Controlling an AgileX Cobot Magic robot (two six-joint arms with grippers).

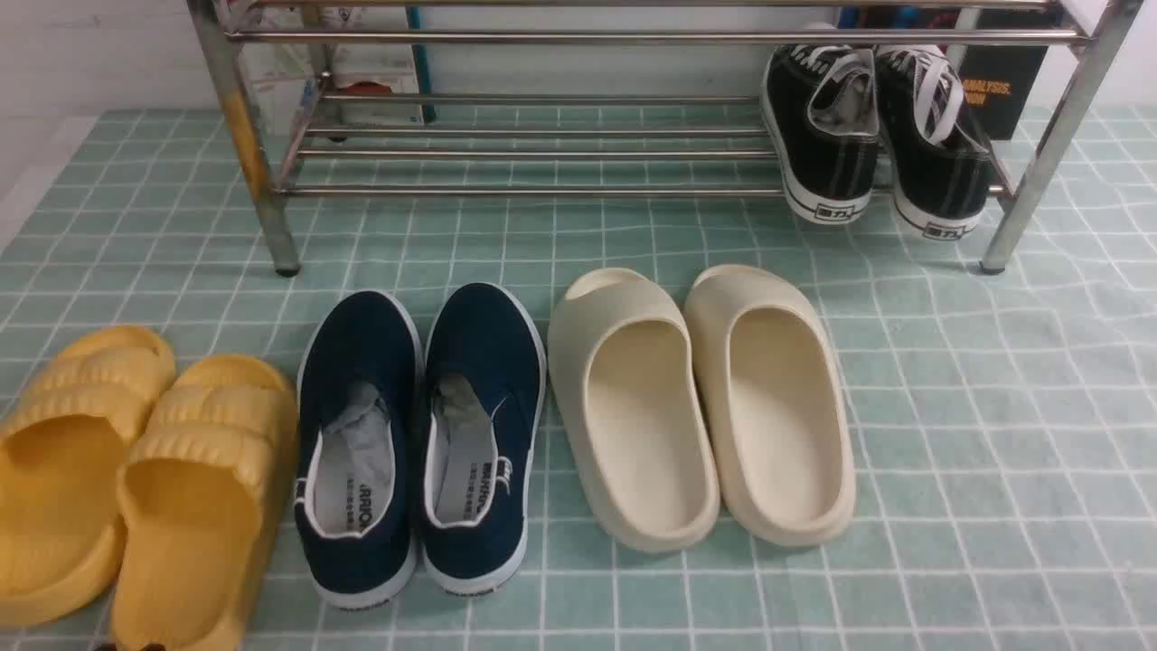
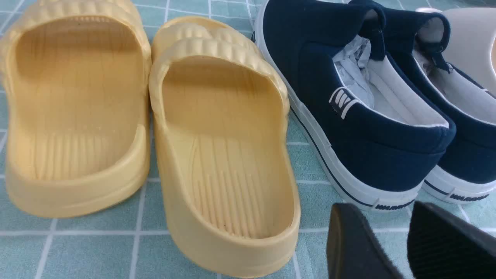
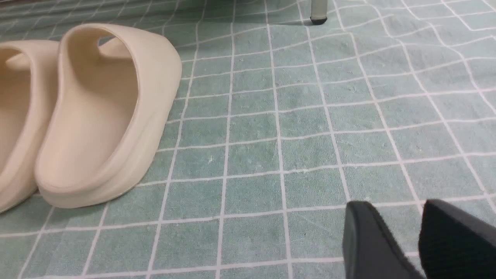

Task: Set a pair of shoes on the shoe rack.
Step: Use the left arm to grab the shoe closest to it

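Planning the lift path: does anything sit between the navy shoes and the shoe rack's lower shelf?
Nothing visible does. Only bare cloth separates the navy shoes from the shoe rack; the black sneakers fill just its right end, off the straight path.

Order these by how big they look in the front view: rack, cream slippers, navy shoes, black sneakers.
1. The rack, far the widest.
2. The cream slippers and navy shoes: about alike, so not ranked.
3. The black sneakers look smallest, but they stand farther from the camera, so their true size is unsure.
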